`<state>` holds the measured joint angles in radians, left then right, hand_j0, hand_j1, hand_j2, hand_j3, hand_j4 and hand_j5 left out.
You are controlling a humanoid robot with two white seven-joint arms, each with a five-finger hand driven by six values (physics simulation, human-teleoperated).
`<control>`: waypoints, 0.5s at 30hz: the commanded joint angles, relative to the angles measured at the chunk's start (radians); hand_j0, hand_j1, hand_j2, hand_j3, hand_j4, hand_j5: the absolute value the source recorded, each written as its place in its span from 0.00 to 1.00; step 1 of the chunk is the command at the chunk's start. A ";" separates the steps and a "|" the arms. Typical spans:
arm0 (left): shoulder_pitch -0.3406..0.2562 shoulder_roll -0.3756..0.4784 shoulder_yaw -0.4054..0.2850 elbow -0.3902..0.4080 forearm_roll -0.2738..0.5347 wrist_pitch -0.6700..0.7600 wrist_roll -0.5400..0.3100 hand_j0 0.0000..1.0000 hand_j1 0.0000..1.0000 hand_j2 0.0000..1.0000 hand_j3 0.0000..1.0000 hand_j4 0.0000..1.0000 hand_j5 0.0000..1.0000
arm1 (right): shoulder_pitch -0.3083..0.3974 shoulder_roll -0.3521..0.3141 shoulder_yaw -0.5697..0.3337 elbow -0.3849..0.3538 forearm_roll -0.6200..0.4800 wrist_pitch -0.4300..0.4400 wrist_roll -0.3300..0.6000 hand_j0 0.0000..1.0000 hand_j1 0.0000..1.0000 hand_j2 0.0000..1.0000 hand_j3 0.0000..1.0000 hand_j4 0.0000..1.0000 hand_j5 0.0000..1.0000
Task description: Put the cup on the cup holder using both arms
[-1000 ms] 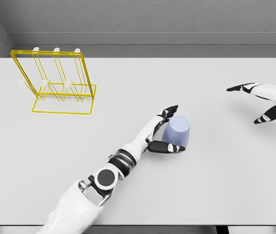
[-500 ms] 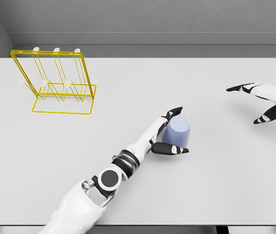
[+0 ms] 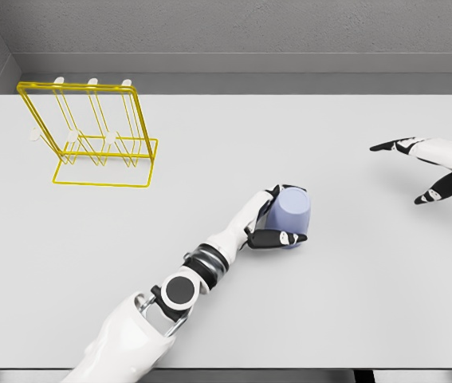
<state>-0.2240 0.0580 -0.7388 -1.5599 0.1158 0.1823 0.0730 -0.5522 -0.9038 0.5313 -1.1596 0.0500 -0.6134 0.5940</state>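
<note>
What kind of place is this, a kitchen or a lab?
Probably neither: it looks like a computer-made test scene. There is only a bare grey table with plain walls, a yellow wire cup rack, and one lilac cup gripped by the left hand.

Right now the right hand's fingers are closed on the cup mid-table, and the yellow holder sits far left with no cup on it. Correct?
Wrong hand. The head view shows the left hand gripping the cup; the right hand is open at the right edge. The yellow holder stands far left, no cup on it.
</note>
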 commanded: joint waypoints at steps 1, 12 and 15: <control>0.000 0.000 -0.001 0.001 -0.008 0.000 -0.001 0.63 0.63 0.63 0.63 0.63 0.63 | -0.002 -0.001 0.007 0.000 -0.005 0.003 0.000 1.00 1.00 1.00 1.00 1.00 1.00; 0.008 0.014 0.038 -0.058 -0.011 -0.003 0.001 0.61 0.61 0.61 0.61 0.61 0.61 | -0.005 0.000 0.035 0.000 -0.004 0.003 0.000 1.00 1.00 1.00 1.00 1.00 1.00; 0.014 0.014 0.039 -0.081 -0.010 -0.003 0.001 0.61 0.61 0.61 0.61 0.61 0.61 | -0.005 -0.001 0.036 0.005 -0.004 0.003 0.001 1.00 1.00 1.00 1.00 1.00 1.00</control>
<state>-0.2102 0.0706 -0.7042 -1.6231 0.1057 0.1800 0.0730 -0.5568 -0.9030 0.5660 -1.1567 0.0527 -0.6134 0.5945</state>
